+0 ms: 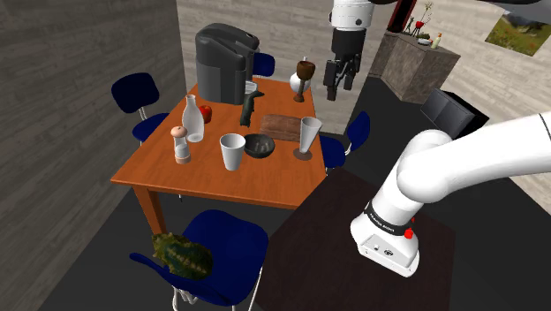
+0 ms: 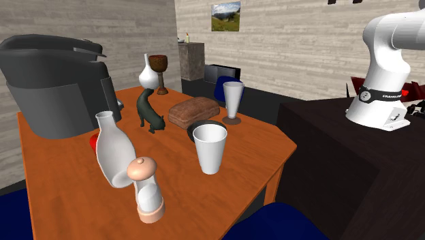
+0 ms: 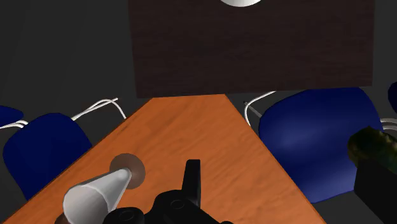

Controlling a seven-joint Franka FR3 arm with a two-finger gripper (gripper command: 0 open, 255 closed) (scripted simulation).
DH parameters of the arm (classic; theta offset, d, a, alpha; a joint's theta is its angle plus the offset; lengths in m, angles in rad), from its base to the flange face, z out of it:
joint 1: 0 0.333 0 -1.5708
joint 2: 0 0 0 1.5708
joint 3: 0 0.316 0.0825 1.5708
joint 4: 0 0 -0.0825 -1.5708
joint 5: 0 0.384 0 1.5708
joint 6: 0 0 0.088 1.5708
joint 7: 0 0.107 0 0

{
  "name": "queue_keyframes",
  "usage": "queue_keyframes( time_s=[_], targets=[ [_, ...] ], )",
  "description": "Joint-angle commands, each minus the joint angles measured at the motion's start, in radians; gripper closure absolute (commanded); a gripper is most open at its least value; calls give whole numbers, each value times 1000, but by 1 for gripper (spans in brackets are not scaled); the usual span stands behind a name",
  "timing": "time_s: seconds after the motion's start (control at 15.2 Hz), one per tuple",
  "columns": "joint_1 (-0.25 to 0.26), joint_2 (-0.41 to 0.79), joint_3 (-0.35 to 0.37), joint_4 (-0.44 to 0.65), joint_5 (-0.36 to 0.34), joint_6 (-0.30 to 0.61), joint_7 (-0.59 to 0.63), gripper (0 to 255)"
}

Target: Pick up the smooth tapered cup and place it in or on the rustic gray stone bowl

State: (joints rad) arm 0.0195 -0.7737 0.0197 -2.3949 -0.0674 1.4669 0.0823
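The tapered cup (image 1: 232, 151) (image 2: 209, 148) is plain white and stands upright near the front of the wooden table (image 1: 168, 172) (image 2: 61, 198). Just beside it sits the dark grey bowl (image 1: 260, 146) (image 2: 202, 125), partly hidden behind the cup in the second exterior view. My black gripper (image 1: 341, 82) hangs high above the table's end nearest my base, well away from both, with its fingers apart and nothing between them. In the wrist view one black finger (image 3: 193, 181) points over the tabletop.
A footed grey glass (image 1: 307, 137) (image 2: 232, 101) (image 3: 95, 194), brown loaf-shaped block (image 1: 281, 126), dark animal figure (image 2: 150, 112), coffee machine (image 1: 225, 62), white bottle (image 1: 193, 119) and grinder (image 2: 146, 191) crowd the table. Blue chairs (image 1: 212, 243) ring it.
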Motion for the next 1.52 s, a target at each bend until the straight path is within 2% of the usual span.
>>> queue_keyframes(
  time_s=[0.0, 0.4, 0.73, 1.45],
  targets=[
    [0, 0, 0, 0, 0, 0, 0, 0],
    [3, 171, 28, -27, 6, 202, 47, 0],
    [3, 341, 50, -8, 0, 356, 87, 0],
    [1, 759, 84, 158, -56, 611, 187, 0]
  ],
)
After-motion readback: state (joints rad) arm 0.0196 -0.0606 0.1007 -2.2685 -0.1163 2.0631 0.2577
